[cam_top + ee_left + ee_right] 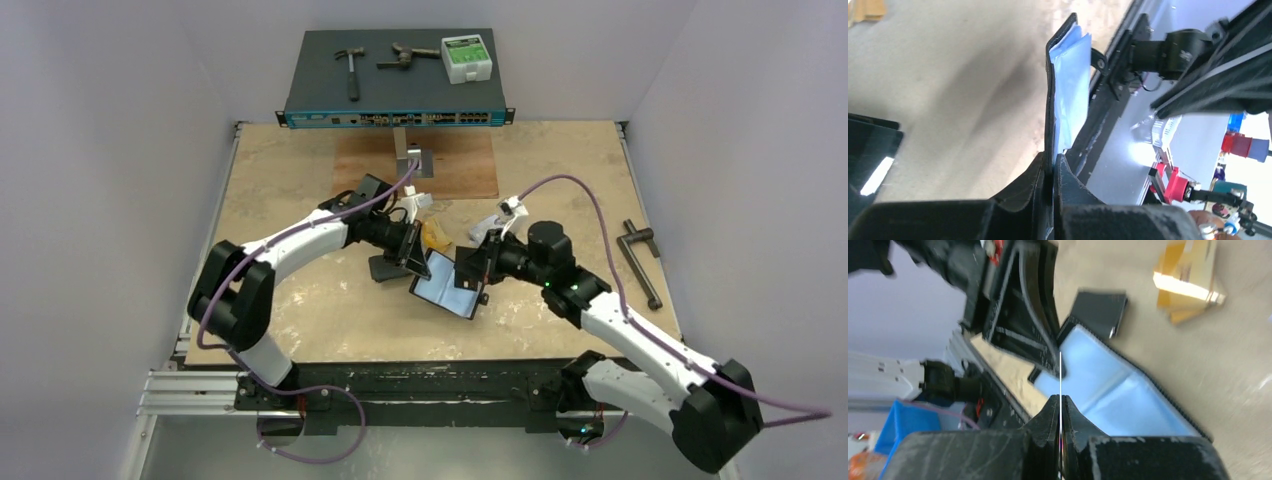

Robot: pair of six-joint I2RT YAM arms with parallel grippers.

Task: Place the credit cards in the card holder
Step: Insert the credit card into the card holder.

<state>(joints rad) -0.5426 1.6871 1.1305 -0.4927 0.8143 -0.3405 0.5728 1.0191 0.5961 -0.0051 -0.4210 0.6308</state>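
Observation:
The card holder (447, 286) is held open above mid-table, its glossy bluish pockets facing up. My left gripper (414, 262) is shut on the holder's left edge; the left wrist view shows the holder (1066, 85) edge-on, rising from my shut gripper (1054, 159). My right gripper (470, 272) is shut on a thin credit card (1060, 372), seen edge-on just above the open holder (1113, 390). The card's colour cannot be told. A gold-orange credit card (1188, 282) lies on the table beyond it, also visible from above (435, 236).
A plain black pouch (385, 268) lies left of the holder. At the back stands a network switch (395, 100) carrying a hammer (351, 68), a metal tool (405, 58) and a white-green box (467, 57). A brown board (450, 165) lies before it. A black crank tool (638, 258) lies far right.

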